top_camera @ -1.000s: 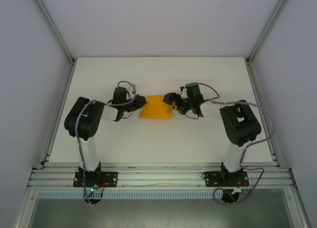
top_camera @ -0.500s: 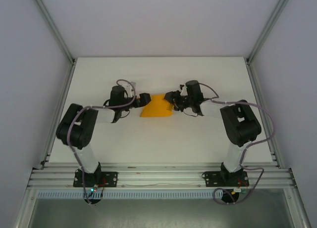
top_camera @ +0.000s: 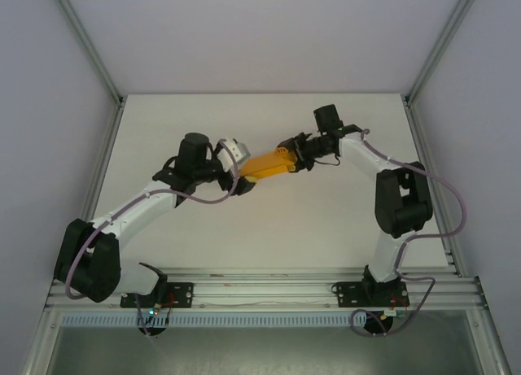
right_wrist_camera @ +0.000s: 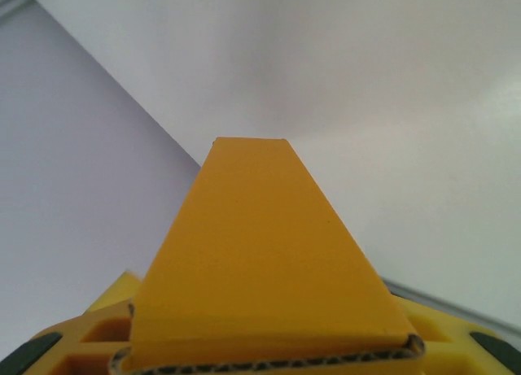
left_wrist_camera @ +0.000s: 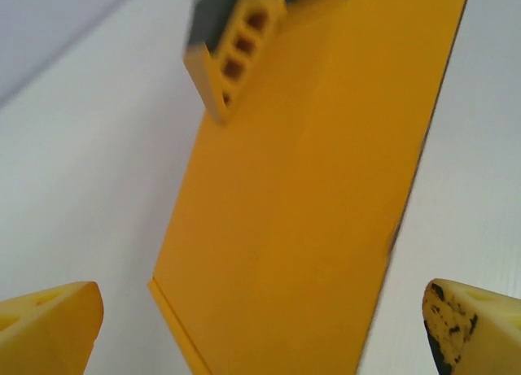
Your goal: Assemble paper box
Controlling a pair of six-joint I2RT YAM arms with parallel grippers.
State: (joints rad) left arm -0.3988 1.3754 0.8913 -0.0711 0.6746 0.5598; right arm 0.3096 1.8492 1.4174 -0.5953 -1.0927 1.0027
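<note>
The paper box [top_camera: 262,164] looks flat or only part-folded. It seems raised over the middle of the worktop [top_camera: 326,220], with the right tool [top_camera: 293,154] pinching one end. The left tool [left_wrist_camera: 262,330] gapes wide at its other end. Most folding remains.

In the left wrist view the paper box [left_wrist_camera: 309,212] runs off the top and bottom edges, the left jaws are cropped at both lower corners, and the right jaws up top are blurred. From the right wrist, the box hides most of those jaws.
</note>
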